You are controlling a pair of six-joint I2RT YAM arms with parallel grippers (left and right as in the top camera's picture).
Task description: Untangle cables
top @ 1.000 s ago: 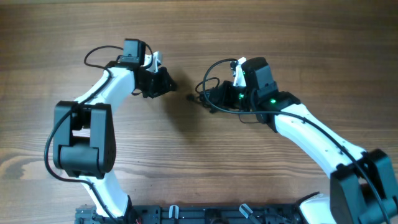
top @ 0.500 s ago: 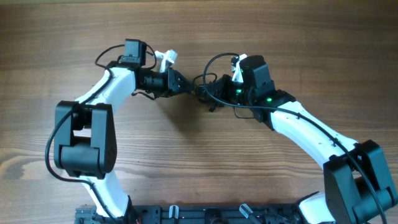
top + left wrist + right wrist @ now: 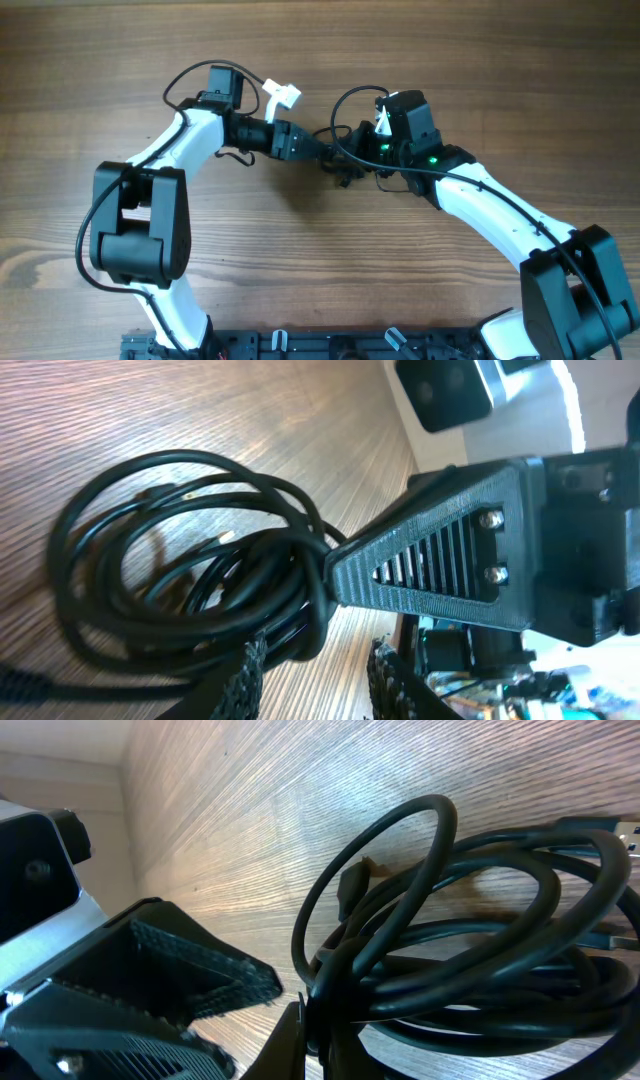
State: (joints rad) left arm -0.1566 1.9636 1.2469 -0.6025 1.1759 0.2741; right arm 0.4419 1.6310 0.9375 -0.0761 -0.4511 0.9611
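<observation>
Left tool (image 3: 316,151), fingers apart, straddles strands of thin black coiled cables (image 3: 215,605) held above wooden counter (image 3: 300,260), upper ctr; right tool (image 3: 342,163) clamps same bundle from opp. side, tips nearly meeting.

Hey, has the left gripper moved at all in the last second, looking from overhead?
Yes. Against the table, the left gripper has travelled right and slightly down in the overhead view, reaching the cables.

Robot manipulation bench, lab-type setting. Indicators: a bare wood-grain table (image 3: 300,290); the left arm (image 3: 185,140) and right arm (image 3: 490,210), both white and black; a black mounting rail (image 3: 330,345) at the table's near edge.
</observation>
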